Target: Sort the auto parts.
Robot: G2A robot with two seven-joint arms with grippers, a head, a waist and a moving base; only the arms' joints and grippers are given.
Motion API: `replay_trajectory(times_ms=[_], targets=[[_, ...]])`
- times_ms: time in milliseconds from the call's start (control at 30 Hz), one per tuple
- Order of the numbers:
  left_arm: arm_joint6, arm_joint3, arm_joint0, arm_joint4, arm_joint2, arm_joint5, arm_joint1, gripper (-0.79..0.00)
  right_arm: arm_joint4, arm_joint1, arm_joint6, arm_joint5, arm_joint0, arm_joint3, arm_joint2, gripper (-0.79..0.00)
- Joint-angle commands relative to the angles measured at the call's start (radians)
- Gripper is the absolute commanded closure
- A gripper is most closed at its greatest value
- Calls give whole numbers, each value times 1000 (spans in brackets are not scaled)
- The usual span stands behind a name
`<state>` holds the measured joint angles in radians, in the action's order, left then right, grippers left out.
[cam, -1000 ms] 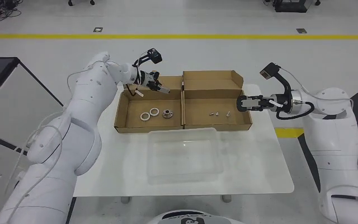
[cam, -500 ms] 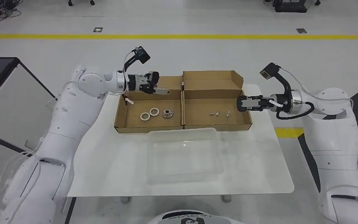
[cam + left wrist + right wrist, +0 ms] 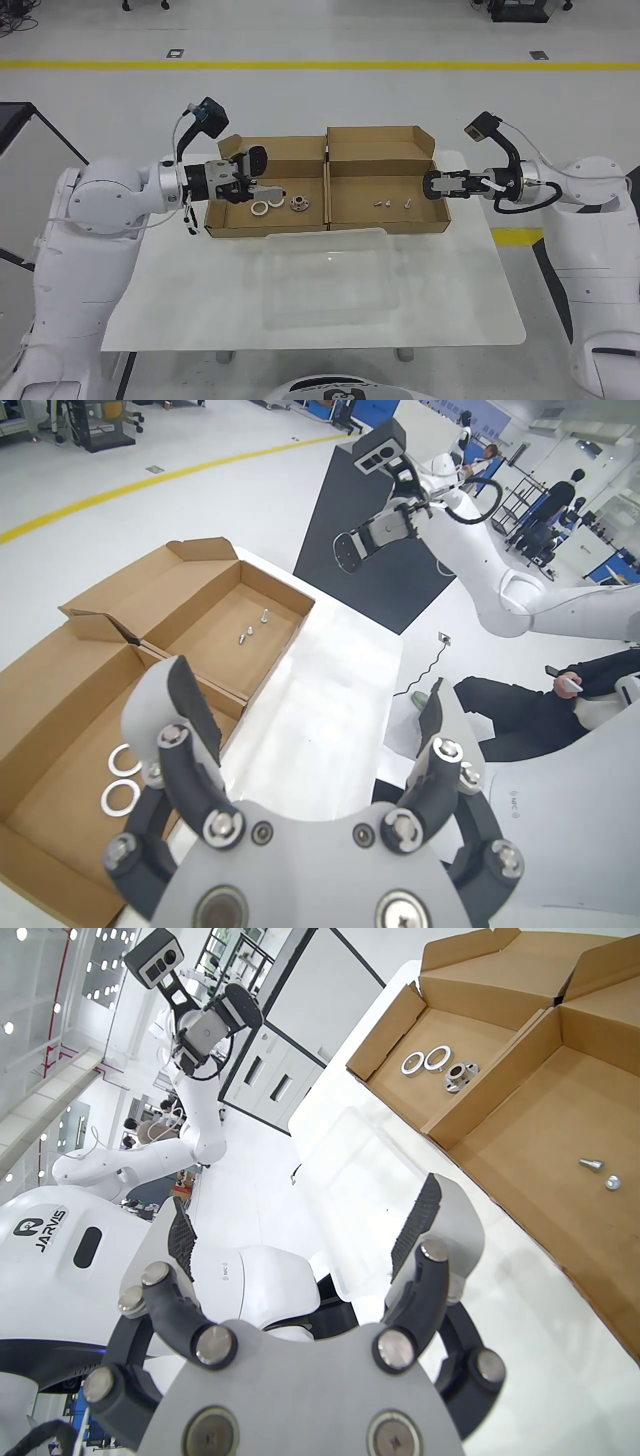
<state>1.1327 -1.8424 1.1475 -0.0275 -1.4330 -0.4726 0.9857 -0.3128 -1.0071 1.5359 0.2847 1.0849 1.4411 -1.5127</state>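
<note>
- Left gripper (image 3: 247, 177): centre-left of the top view, over the left box's (image 3: 214, 214) edge; jaws wide apart, empty.
- Right gripper (image 3: 431, 185): centre-right, at the right box's (image 3: 380, 151) edge; jaws apart, empty.
- Rings (image 3: 267, 204), hub (image 3: 299, 203): left box.
- Bolts (image 3: 393, 202): right box.

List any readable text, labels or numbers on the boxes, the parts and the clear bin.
None readable.
Left box and right box: plain cardboard.
Rings, flange, bolts: too small to show any marking.
Clear bin: no label seen.
</note>
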Motion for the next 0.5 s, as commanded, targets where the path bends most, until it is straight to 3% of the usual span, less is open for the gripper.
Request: replay_trajectory(times_ms=[0,467], targets=[[5,-26,28,32,-23,7,-5,-785,0,0,0,0,0,0,0,-785],[6,-30,31,36,-27,7,-6,-785,0,0,0,0,0,0,0,-785]])
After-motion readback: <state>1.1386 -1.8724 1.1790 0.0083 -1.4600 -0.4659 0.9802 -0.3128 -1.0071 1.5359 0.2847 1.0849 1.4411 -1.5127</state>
